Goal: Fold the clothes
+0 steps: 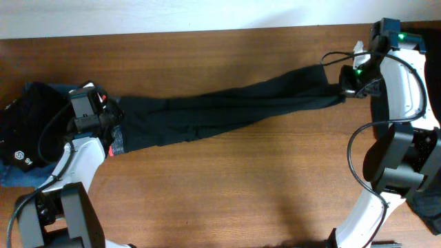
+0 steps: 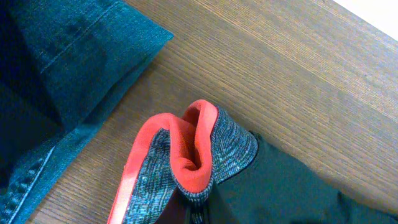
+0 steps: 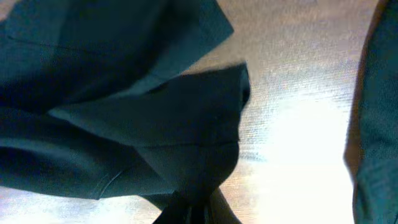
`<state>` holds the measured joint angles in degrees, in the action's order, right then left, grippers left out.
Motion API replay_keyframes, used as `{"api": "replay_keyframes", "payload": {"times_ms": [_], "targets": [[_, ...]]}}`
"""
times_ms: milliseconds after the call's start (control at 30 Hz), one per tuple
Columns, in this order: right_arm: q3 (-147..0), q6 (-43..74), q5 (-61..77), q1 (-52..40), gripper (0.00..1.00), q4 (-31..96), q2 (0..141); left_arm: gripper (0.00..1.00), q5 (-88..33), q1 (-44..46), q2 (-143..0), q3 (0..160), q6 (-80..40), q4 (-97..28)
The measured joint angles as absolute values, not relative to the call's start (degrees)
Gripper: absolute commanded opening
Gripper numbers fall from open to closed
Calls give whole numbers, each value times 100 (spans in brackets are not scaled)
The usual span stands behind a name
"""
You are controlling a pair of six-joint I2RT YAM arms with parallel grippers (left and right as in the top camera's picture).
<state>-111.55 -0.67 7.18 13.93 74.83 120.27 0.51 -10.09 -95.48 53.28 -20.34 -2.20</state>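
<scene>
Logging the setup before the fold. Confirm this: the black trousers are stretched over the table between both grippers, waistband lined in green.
Not green: the left wrist view shows the waistband lined in red-orange. The black trousers are otherwise as stated.

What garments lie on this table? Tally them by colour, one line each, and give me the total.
Black: 2, the black trousers and the black garment with a white logo.
Blue denim: 1, the jeans.
Unclear: the dark heap at the right edge, not counted.
Total: 3.
</scene>
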Motion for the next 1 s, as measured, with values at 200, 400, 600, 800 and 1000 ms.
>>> {"api": "replay_keyframes", "payload": {"times_ms": [200,400,600,800,1000], "targets": [[-11155,21,716,1393,4,7922,12027,0,67,-1009,-9548,5328,-2034,-169],[-11155,78,716,1393,5,8103,12027,0,91,-1009,-9548,5328,-2034,-16],[-11155,148,716,1393,5,7940,12027,0,93,-1009,-9548,5328,-2034,8],[-11155,469,718,1393,5,7369,12029,0,93,-1009,-9598,5328,-2036,14],[-11166,1308,1094,1398,99,5579,12457,0,113,-1009,-9778,5330,-2036,51]]}}
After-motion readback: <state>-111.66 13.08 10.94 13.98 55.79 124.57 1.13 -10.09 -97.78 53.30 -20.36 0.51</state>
